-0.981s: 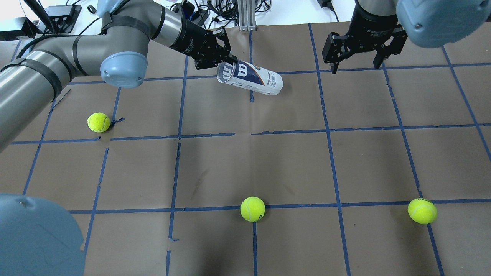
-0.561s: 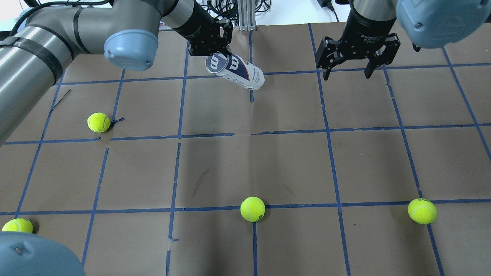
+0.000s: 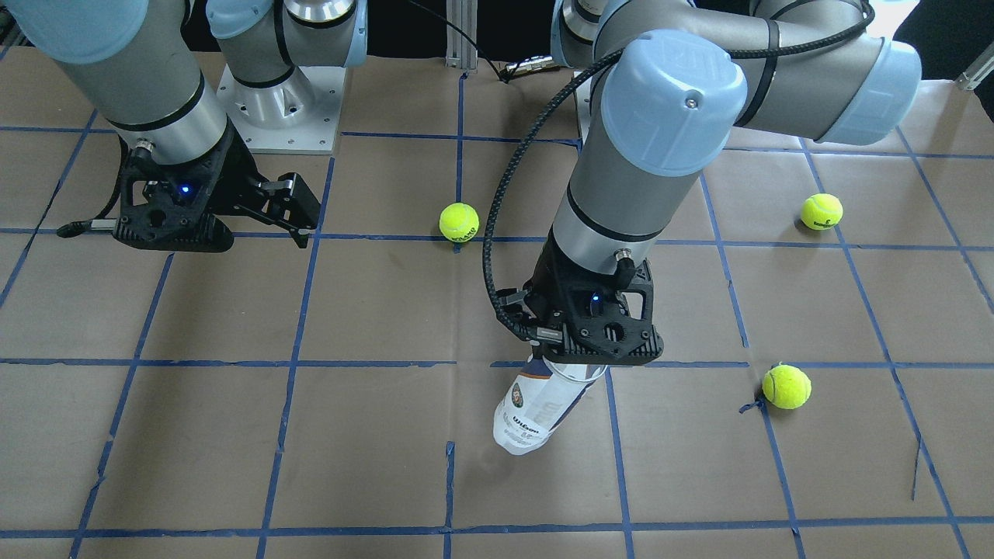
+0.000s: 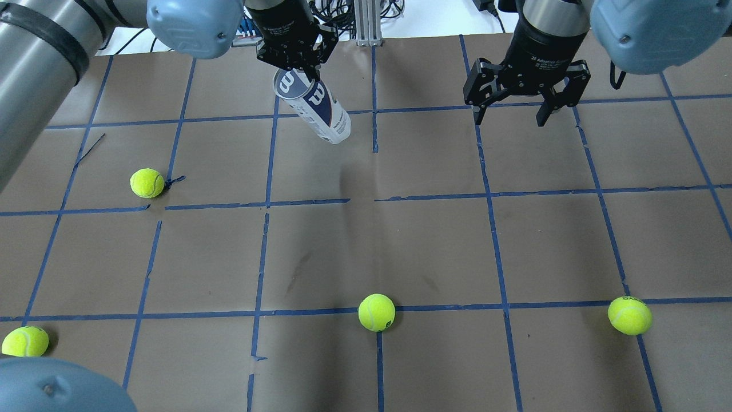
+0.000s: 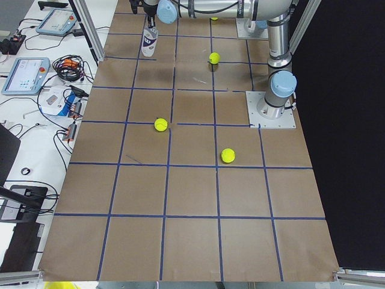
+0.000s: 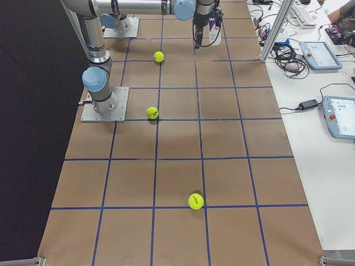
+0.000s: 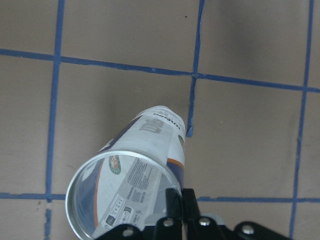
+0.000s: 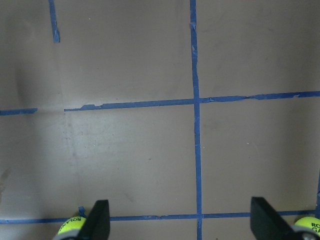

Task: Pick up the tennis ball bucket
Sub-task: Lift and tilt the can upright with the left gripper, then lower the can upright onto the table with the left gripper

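The tennis ball bucket [image 4: 320, 109] is a clear can with a white-and-navy label. It hangs tilted, open rim up, above the brown table at the far side. It also shows in the front view [image 3: 534, 411] and the left wrist view [image 7: 145, 165]. My left gripper [image 4: 298, 67] is shut on the can's rim, one finger [image 7: 176, 207] inside the rim. Its shadow lies apart from it on the paper. My right gripper [image 4: 509, 117] is open and empty, to the right of the can; its fingers [image 8: 99, 220] hover over bare paper.
Several yellow-green tennis balls lie on the table: one at the left [image 4: 147, 182], one near the front middle [image 4: 376, 312], one front right [image 4: 629, 315], one front left [image 4: 24, 341]. Blue tape lines grid the brown paper. Cables and tablets [image 6: 319, 52] lie beyond the far edge.
My left gripper has moved left and up with the can, which swung from nearly lying flat to hanging steeply. My right gripper has shifted slightly left and stays open.
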### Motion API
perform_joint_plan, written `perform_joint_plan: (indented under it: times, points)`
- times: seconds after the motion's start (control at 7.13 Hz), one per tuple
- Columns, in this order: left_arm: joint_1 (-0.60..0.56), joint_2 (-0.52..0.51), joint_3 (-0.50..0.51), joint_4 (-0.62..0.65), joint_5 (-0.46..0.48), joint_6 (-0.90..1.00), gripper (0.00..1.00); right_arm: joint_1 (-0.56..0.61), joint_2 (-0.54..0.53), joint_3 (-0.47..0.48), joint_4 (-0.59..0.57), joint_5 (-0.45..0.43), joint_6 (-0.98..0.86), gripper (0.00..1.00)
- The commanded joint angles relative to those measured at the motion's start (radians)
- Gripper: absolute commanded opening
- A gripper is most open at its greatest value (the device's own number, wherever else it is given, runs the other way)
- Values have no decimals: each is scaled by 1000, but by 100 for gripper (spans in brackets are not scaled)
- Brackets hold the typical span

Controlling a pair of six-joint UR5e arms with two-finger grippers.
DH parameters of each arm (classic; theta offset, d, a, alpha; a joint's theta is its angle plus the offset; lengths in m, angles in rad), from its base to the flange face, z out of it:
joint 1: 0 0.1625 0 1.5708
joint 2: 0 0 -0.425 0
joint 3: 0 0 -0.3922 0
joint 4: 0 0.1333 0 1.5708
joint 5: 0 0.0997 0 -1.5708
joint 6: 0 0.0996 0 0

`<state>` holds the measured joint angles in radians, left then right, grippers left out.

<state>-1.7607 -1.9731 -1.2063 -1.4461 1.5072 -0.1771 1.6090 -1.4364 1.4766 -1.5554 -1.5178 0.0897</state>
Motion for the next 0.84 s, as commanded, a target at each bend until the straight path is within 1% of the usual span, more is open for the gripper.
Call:
perform_joint_plan:
  times: [0.0,0.14,0.28,0.56,0.7]
  points:
    - [-32,-47,68,-115,115,206,3,-3,2,4,-3,1,-1,100]
    - [-34,-74,71,-114,154,379,3,-1,2,10,0,11,1,100]
    - [-40,-91,68,-99,186,421,3,-3,2,22,-5,7,2,100]
    - [-48,-107,65,-77,177,450,4,-3,2,24,-5,8,2,100]
    - [-51,-108,60,-80,177,453,6,-3,2,24,-5,8,2,100]
